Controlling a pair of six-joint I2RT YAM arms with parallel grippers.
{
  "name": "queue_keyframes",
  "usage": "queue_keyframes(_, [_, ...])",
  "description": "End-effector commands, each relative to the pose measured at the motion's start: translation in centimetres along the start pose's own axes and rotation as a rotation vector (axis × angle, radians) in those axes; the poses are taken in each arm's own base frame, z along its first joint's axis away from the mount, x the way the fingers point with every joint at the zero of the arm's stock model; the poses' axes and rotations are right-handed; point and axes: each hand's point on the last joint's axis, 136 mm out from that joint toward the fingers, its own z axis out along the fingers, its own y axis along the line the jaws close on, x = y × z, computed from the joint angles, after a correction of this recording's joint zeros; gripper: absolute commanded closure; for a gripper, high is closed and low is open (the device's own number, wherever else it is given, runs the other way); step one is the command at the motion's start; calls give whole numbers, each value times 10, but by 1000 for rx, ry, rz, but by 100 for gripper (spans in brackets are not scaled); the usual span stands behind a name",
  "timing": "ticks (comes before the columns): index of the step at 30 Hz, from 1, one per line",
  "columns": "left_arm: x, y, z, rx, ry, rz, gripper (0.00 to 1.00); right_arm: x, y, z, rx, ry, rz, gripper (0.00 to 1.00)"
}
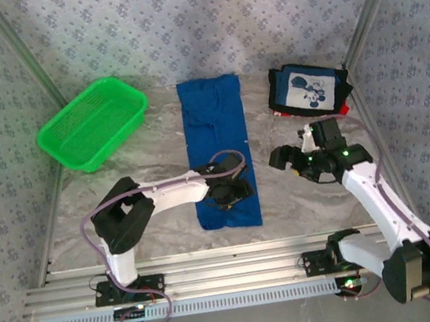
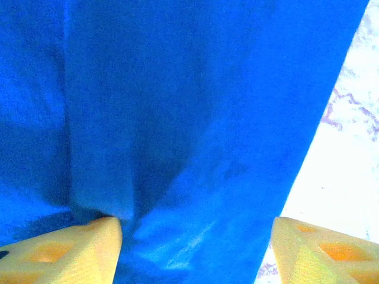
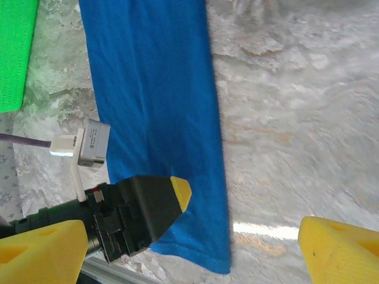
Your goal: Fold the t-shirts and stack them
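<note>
Left gripper (image 1: 231,191): low over the near part of the royal blue t-shirt (image 1: 217,149), just beside its right edge. In the left wrist view its yellow fingers (image 2: 77,251) stand wide apart with nothing between them; one tip presses into the cloth, which puckers there, and the other sits at the shirt's edge, by the table (image 2: 349,160).
Royal blue t-shirt: folded into a long narrow strip, lying flat at mid-table and running from near to far. No print shows on the upper face.
Right gripper (image 1: 283,157): off the cloth, to the right of the blue strip above bare marbled table, pointing towards it. In the right wrist view its yellow fingers (image 3: 340,251) are spread wide and empty.
Dark navy t-shirt (image 1: 307,89): folded, white cartoon panel facing up, at the far right.
Red t-shirt (image 1: 343,110): only a sliver peeks out at the navy shirt's near right corner.
Green basket (image 1: 93,122): far left, well apart from the shirts.
</note>
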Motion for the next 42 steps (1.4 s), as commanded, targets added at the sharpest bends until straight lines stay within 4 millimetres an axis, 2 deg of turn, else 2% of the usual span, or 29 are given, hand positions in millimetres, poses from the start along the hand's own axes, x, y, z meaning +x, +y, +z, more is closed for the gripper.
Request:
queue_keyframes(1, [0,10,-43,0,-23,-10,28,21,-17,-22,77,-9,78,5])
queue_keyframes(3, [-2,28,-76,-10,-59,10,24,28,-17,-32,68,-47,136,5])
queue_keyframes(4, [-1,38,-91,-8,-81,12,22,36,-19,-33,63,-41,163,0])
queue_keyframes(5, [0,44,-103,2,-95,6,21,42,-22,-32,63,-29,176,0])
queue_keyframes(7, [5,64,-121,35,-121,-25,19,63,-27,-25,45,27,209,0])
queue_keyframes(9, [12,83,-127,65,-127,-47,17,77,-17,-13,-48,81,222,2])
queue_keyframes(13, [22,110,-118,156,-102,-75,18,90,-7,15,-113,140,181,7])
queue_keyframes(17, [16,115,-110,254,-111,-95,24,105,-2,45,-124,209,101,15])
queue_keyframes(19, [14,113,-104,267,-94,-90,28,113,-4,60,-125,240,102,22])
queue_keyframes(21, [18,115,-95,249,-58,-83,31,120,-11,69,-96,266,98,25])
queue_keyframes(24, [20,124,-81,200,-30,-103,33,124,-10,79,-107,287,91,26])
queue_keyframes(27, [14,117,-76,250,-55,-125,34,127,-6,88,-111,324,67,29])
queue_keyframes(32, [12,117,-66,231,-44,-132,37,131,-7,105,-100,367,60,34])
queue_keyframes(37, [12,110,-57,262,-27,-151,46,132,-5,112,-87,387,54,38])
queue_keyframes(42, [17,115,-49,239,-12,-149,52,139,-3,116,-80,418,42,42])
